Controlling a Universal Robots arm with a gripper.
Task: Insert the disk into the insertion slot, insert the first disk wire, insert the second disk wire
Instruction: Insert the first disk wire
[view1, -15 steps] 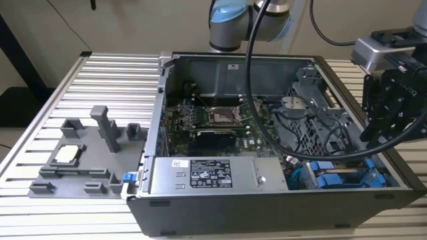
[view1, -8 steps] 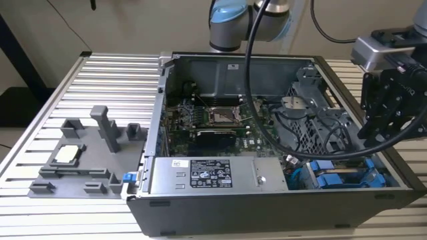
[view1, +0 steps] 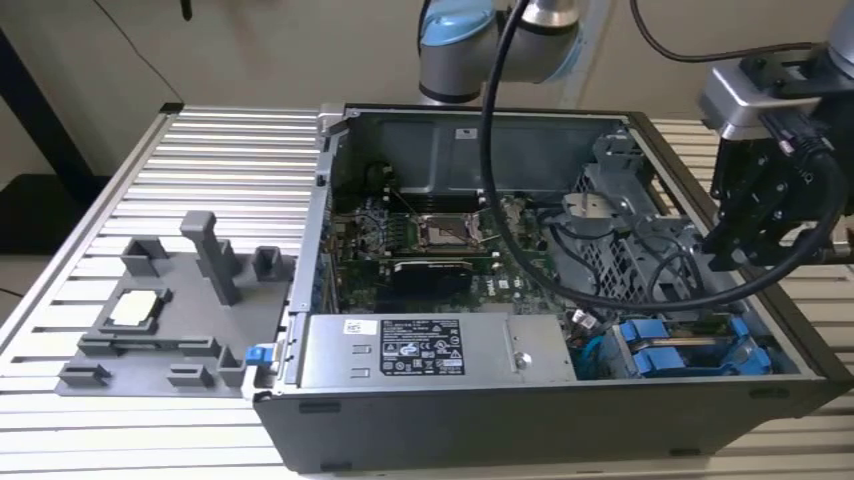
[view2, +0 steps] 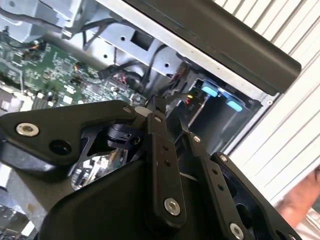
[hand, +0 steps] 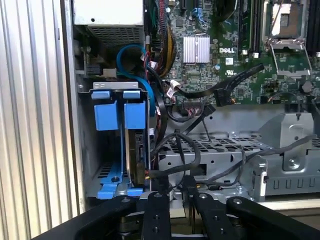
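tray of grey fixtures sits at the exterior view's left on the slatted table, just beside the open computer case. inside the case the green motherboard lies in the middle, and the grey labelled power-supply box runs along the near wall. toward the exterior view's right comes the grey drive cage, and at its near end the insertion slot with its blue guides. the disk is in that slot: in the first wrist view its blue carrier stands edge-on between the cage walls, with a second blue tab just beside it. a blue cable curves between the power-supply box and the slot, and black cables lie across the perforated cage. my gripper hangs at the far right, above the case's right edge and over the cage. in the first wrist view its tip is close to those black cables. whether it is closed on one of them i cannot tell.
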